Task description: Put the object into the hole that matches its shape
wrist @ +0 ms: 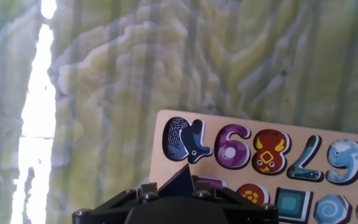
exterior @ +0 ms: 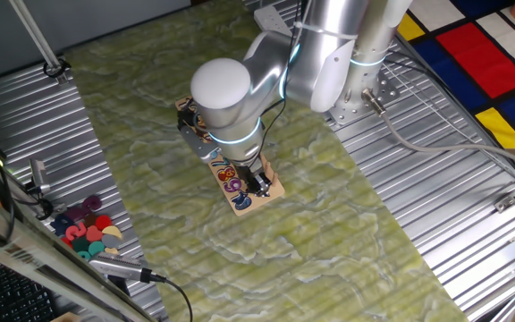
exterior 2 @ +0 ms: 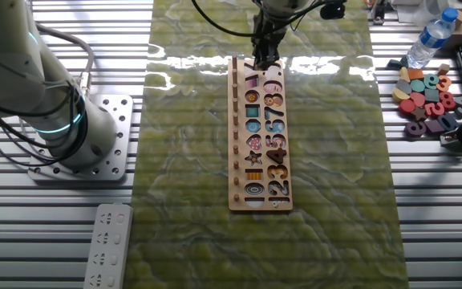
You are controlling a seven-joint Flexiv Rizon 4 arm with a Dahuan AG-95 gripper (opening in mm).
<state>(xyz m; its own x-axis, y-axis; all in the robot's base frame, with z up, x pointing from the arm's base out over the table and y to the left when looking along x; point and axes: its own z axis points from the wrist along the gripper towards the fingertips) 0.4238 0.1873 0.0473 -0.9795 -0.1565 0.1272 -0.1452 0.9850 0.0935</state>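
Note:
My gripper (wrist: 173,191) is shut on the object, a small dark navy triangular piece (wrist: 183,179) whose tip pokes up between the fingers. It hangs just above the end of the long light-wood board (wrist: 229,126). Another hole shows as a strip of dark purple (wrist: 211,183) right beside the piece, mostly hidden by the hand. In the other fixed view the gripper (exterior 2: 262,61) stands over the far end of the board (exterior 2: 239,144), at the triangle recess (exterior 2: 252,79). In one fixed view the gripper (exterior: 256,183) is low over the board (exterior: 271,190).
Loose coloured pieces lie in a pile on the metal slats (exterior 2: 425,95), also seen in one fixed view (exterior: 83,231). A water bottle (exterior 2: 433,36) stands near them. The arm's base (exterior 2: 62,120) and a white power strip (exterior 2: 107,245) are on the other side.

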